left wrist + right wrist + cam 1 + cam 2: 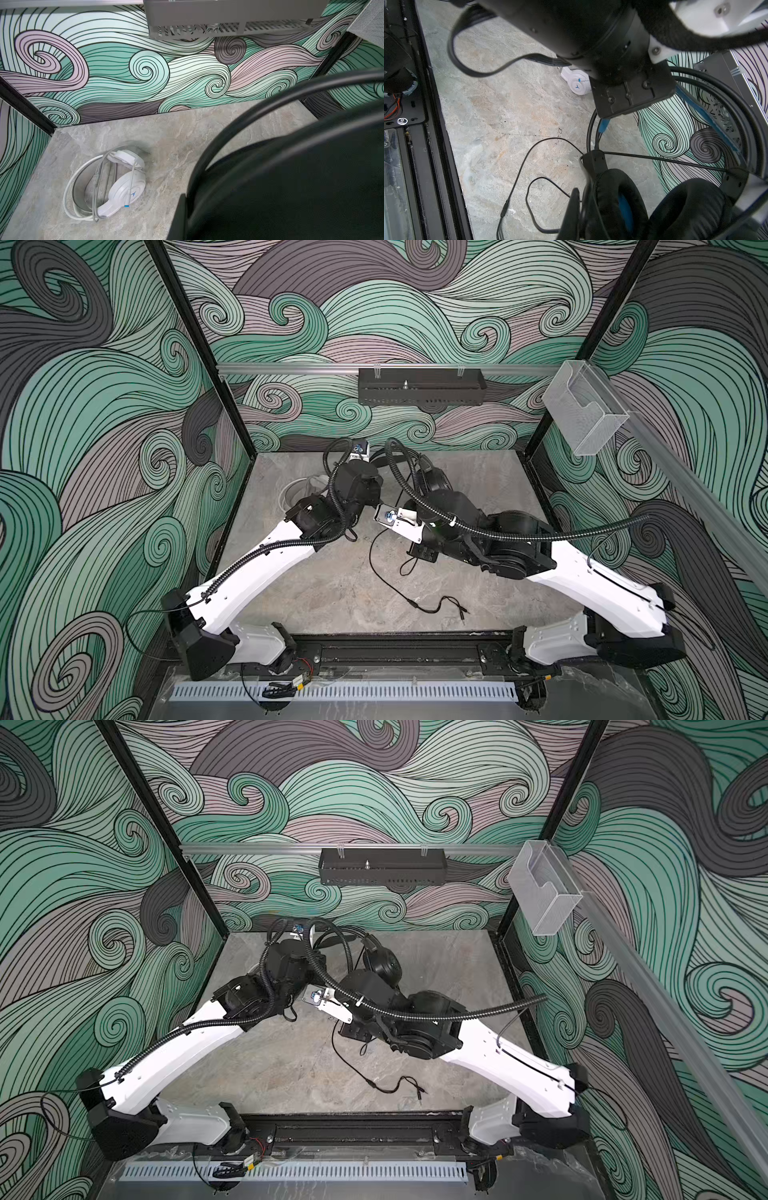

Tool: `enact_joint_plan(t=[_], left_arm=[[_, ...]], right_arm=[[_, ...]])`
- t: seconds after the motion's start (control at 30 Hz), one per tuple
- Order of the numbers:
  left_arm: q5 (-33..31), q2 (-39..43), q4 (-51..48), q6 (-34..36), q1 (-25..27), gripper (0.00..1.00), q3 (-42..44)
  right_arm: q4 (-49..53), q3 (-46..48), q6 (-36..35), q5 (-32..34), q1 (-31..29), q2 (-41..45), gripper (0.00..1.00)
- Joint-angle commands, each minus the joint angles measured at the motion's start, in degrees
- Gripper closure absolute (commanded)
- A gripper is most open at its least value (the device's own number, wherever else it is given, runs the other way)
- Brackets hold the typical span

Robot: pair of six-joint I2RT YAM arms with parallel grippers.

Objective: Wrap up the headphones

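Hanging clear of the grey stone-look table (166, 133), one black headset (614, 207) sits between two grippers, in front of and below the single black slotted tray (422, 391) on the back wall. The left gripper (604, 124) is closed on the headset's wire headband, with a blue pad showing at the pinch. The right gripper (578, 209) is closed too, against the yoke beside one ear cup. Its fingertips are mostly hidden, so the exact hold is hard to make out. Both ear cups show, with black cushions and blue inside.

One thin black cable (517, 176) drops from the headset to the table and runs away from the tray. It ends in one splitter (503, 209) and two plugs (460, 610).

One white headset (124, 182) lies flat on the table, left of the tray, with its pale cord looped over its headband; neither gripper touches it. One silver-grey wire-mesh holder (584, 412) hangs right of the tray.
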State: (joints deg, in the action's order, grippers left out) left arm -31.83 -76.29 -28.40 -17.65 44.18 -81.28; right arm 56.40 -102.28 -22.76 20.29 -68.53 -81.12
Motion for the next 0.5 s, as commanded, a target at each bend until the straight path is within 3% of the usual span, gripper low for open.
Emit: enact_joint_plan(t=[0.0, 0.23, 0.47], left_arm=[[1.6, 0.3, 2.2, -5.5, 0.5, 1.00, -0.6], [7.4, 0.0, 3.1, -11.9, -0.7, 1.00, 0.1], [5.9, 1.1, 3.0, -9.7, -0.8, 1.00, 1.4]], right_arm=[[-1.9, -3.0, 0.1, -1.8, -0.5, -0.7, 1.00], [-6.9, 3.0, 5.8, -7.3, -0.5, 0.4, 1.00], [-6.7, 3.4, 5.3, -4.7, -0.3, 1.8, 1.00]])
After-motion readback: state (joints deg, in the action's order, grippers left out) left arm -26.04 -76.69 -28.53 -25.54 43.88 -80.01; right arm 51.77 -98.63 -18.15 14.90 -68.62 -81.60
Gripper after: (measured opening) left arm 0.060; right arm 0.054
